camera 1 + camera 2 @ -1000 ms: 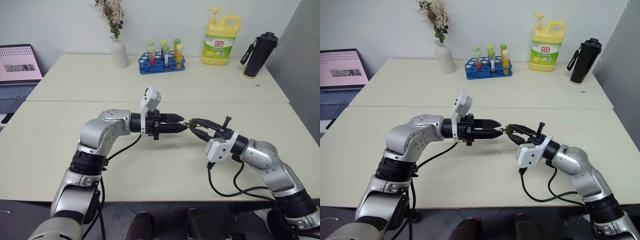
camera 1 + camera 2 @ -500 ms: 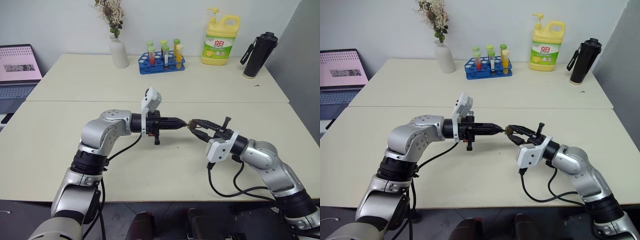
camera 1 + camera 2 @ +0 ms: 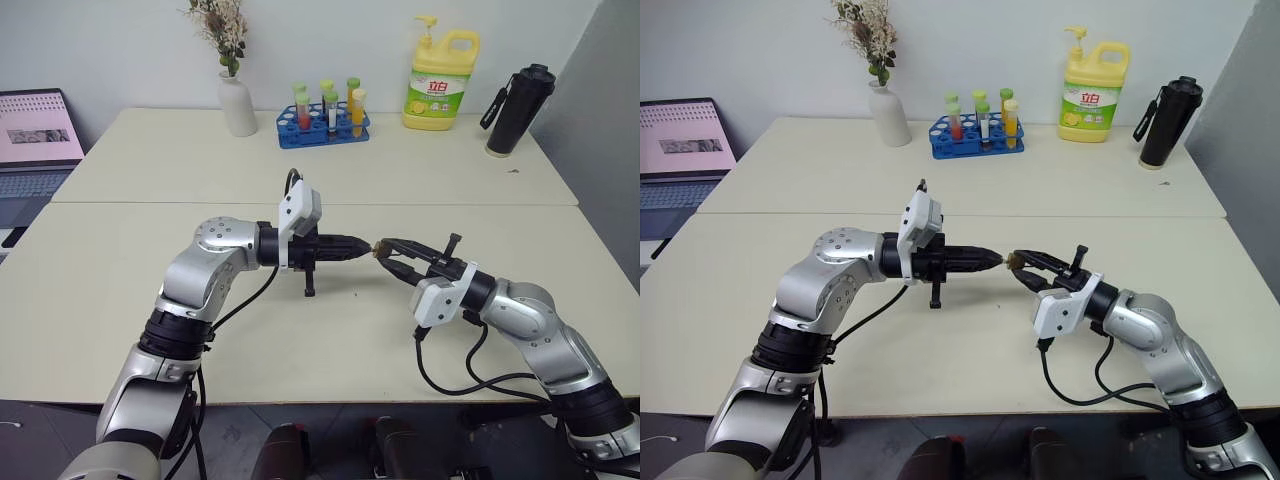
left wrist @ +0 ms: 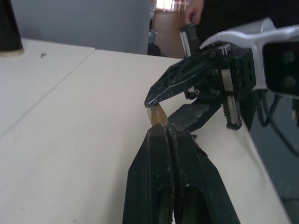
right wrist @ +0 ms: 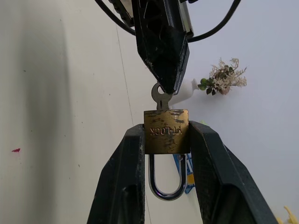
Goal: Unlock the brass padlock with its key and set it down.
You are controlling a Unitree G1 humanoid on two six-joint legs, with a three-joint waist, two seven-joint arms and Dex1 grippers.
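Observation:
The brass padlock [image 5: 166, 131] is pinched by its sides between the fingers of my right gripper [image 5: 166, 134], above the middle of the table. Its silver shackle [image 5: 166, 182] hangs back between those fingers, and both legs look seated in the body. The key [image 5: 161, 98] sticks out of the lock's far end. My left gripper [image 3: 365, 246] comes in level from the left, tip to tip with the right gripper [image 3: 393, 253], and is shut on the key's head. In the left wrist view the brass padlock [image 4: 157, 115] shows just past the closed fingertips [image 4: 161, 133].
Along the table's back edge stand a white vase [image 3: 238, 102], a blue test-tube rack [image 3: 325, 120], a yellow detergent bottle [image 3: 440, 80] and a black bottle [image 3: 518, 110]. A laptop [image 3: 35, 140] sits far left. A person's hand [image 4: 194, 11] shows beyond the table.
My left gripper has closed from open onto the key's head, and its wrist has rolled. The right gripper and the padlock have stayed in place.

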